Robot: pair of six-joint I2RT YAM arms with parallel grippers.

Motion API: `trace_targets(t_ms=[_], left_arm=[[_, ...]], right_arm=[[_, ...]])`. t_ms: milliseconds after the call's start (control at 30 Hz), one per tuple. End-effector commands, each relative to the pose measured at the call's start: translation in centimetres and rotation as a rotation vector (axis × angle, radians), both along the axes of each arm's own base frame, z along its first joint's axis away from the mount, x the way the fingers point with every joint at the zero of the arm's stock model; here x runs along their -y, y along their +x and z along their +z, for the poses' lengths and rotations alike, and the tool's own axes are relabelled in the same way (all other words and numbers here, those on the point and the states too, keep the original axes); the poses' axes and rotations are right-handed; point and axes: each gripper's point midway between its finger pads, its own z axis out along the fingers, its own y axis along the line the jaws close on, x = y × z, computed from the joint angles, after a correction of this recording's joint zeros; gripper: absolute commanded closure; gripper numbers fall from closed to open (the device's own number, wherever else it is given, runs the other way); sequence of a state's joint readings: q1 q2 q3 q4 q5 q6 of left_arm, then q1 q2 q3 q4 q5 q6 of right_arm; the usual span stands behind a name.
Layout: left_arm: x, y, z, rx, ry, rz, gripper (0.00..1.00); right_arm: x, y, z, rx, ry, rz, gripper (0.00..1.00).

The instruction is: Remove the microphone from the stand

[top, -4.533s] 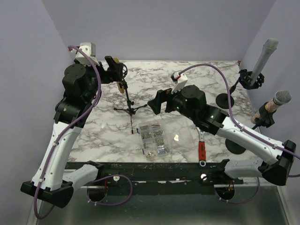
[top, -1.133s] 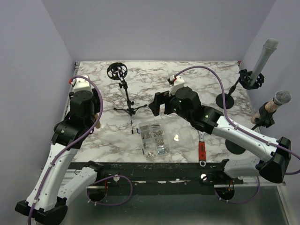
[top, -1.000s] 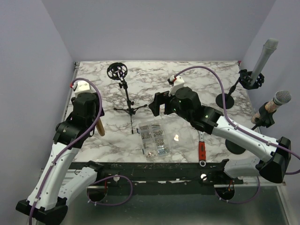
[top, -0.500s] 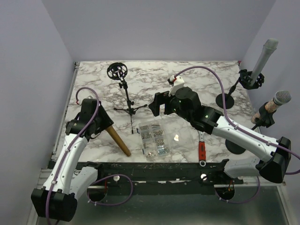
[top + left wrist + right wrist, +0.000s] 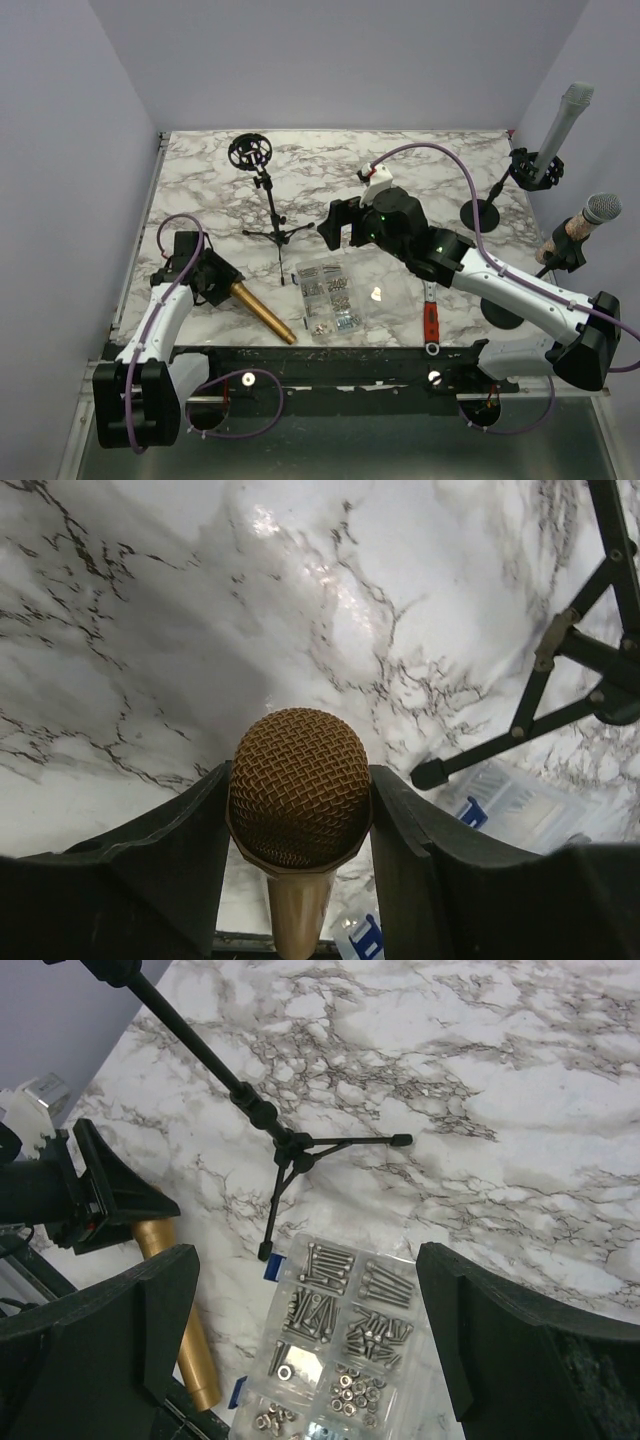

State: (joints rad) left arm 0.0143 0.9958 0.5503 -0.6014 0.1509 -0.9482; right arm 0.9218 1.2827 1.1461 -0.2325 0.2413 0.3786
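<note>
Over on the left, the left claw [image 5: 222, 284] sits low by the near edge of the table [image 5: 420, 160], its two fingers [image 5: 190, 830] closed on the mesh head of the gold microphone [image 5: 262, 312]. In the wrist view the head fills the gap between them, with a finger pressed against each side. From the claw the microphone's body runs out to the right and toward the near edge. It looks to be lying on the marble, or just off it; I can't say for certain that it touches.

Farther back and to the right of that claw stands the tripod stand [image 5: 268, 205], upright, with its round holder [image 5: 250, 152] at the top empty. So the main part looks done: the microphone is out of the stand and well apart from it. What seems left is to let go and draw the arm clear.

Just beyond the microphone's tail end lies a clear screw box [image 5: 328, 295]. The right claw [image 5: 337, 222] hangs above and behind that box with its fingers spread wide, gripping nothing, near the stand's feet but not touching them.
</note>
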Motion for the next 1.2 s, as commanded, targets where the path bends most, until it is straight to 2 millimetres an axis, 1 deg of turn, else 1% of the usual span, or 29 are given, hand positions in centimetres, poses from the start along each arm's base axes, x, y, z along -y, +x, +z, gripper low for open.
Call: trace_targets(t_ms=[0, 67, 233, 267, 300, 400, 433, 567, 633, 700, 733, 900, 1067, 1167], left_arm=[[-0.4, 1.9, -0.6, 0.040, -0.050, 0.064, 0.98], [-0.6, 2.1, -1.1, 0.032, -0.060, 0.084, 0.93], [-1.4, 2.6, -1.9, 0.013, -0.060, 0.124, 0.86], [-1.5, 2.6, -2.1, 0.006, -0.062, 0.132, 0.83], [-1.6, 2.4, -2.3, -0.004, -0.060, 0.138, 0.78], [-1.7, 2.3, -2.6, -0.014, -0.052, 0.142, 0.60], [-1.8, 2.2, -2.7, -0.017, -0.049, 0.143, 0.53], [-2.0, 1.9, -3.0, -0.026, -0.040, 0.146, 0.31], [-2.0, 1.9, -2.9, -0.021, -0.037, 0.146, 0.22], [-2.1, 1.9, -2.6, -0.014, -0.032, 0.144, 0.16], [-2.1, 1.9, -2.4, -0.009, -0.028, 0.144, 0.14], [-2.6, 2.4, -0.4, 0.050, 0.002, 0.138, 0.10], [-3.3, 2.9, 3.1, 0.162, 0.047, 0.128, 0.07], [-3.4, 3.3, 5.2, 0.247, 0.073, 0.108, 0.05]], right_arm=[[-0.3, -0.4, -0.6, -0.016, 0.004, 0.014, 0.00], [-0.3, -0.4, -0.9, -0.018, -0.001, 0.013, 0.00], [-0.5, -0.3, -1.2, -0.020, -0.007, 0.012, 0.00], [-0.5, -0.2, -1.3, -0.020, -0.009, 0.011, 0.00], [-0.5, -0.2, -1.4, -0.021, -0.011, 0.009, 0.00], [-0.6, -0.1, -1.5, -0.023, -0.014, 0.010, 0.00], [-0.6, -0.1, -1.6, -0.023, -0.017, 0.010, 0.00], [-0.8, 0.0, -1.8, -0.026, -0.020, 0.012, 0.00], [-0.9, 0.1, -1.9, -0.029, -0.022, 0.013, 0.00], [-1.0, 0.1, -2.1, -0.033, -0.025, 0.014, 0.00], [-1.0, 0.2, -2.1, -0.034, -0.026, 0.014, 0.00], [-1.2, 0.2, -2.1, -0.039, -0.027, 0.016, 0.00], [-1.7, 0.3, -2.0, -0.052, -0.023, 0.018, 0.00], [-2.6, 0.3, -2.1, -0.078, -0.009, 0.037, 0.00]])
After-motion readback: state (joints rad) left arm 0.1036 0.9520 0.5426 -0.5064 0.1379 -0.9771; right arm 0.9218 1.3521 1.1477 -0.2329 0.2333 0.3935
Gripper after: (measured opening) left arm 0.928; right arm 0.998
